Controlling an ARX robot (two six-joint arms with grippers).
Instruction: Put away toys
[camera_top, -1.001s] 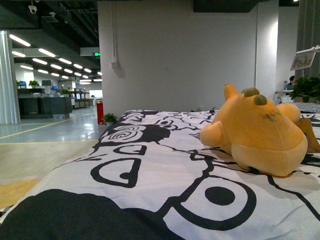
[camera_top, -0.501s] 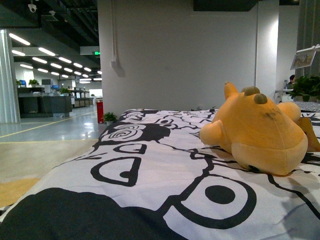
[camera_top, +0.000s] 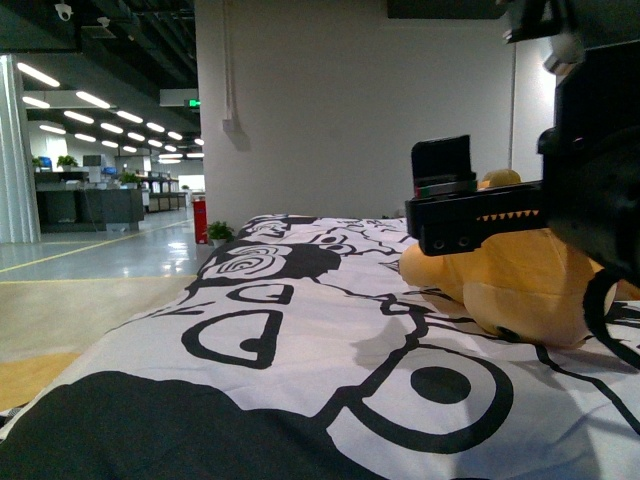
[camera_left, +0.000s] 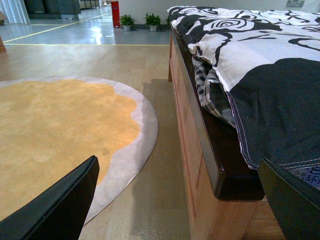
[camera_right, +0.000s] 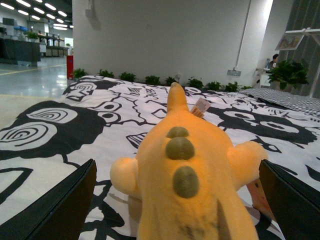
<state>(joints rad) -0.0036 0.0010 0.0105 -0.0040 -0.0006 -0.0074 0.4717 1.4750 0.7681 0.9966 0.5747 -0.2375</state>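
Ceiling sign (camera_top: 194, 108): green, lit; nothing can be read.
Label (camera_left: 307, 176) under duvet (camera_left: 270, 75): characters cut off, unreadable.
Tag (camera_right: 202, 105) on plush toy (camera_right: 190, 170): print cannot be read.

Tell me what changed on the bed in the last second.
The right gripper has come into the front view from the right and now partly hides the plush toy. Its jaws are open, with nothing gripped yet. The toy lies where it lay on the black-and-white bedding.

Open-plan office hall, ceiling strip lights (camera_top: 38, 80), distant dark counters (camera_top: 90, 210), potted plants (camera_left: 152, 20), bed (camera_left: 200, 165), round rug (camera_left: 60, 135)
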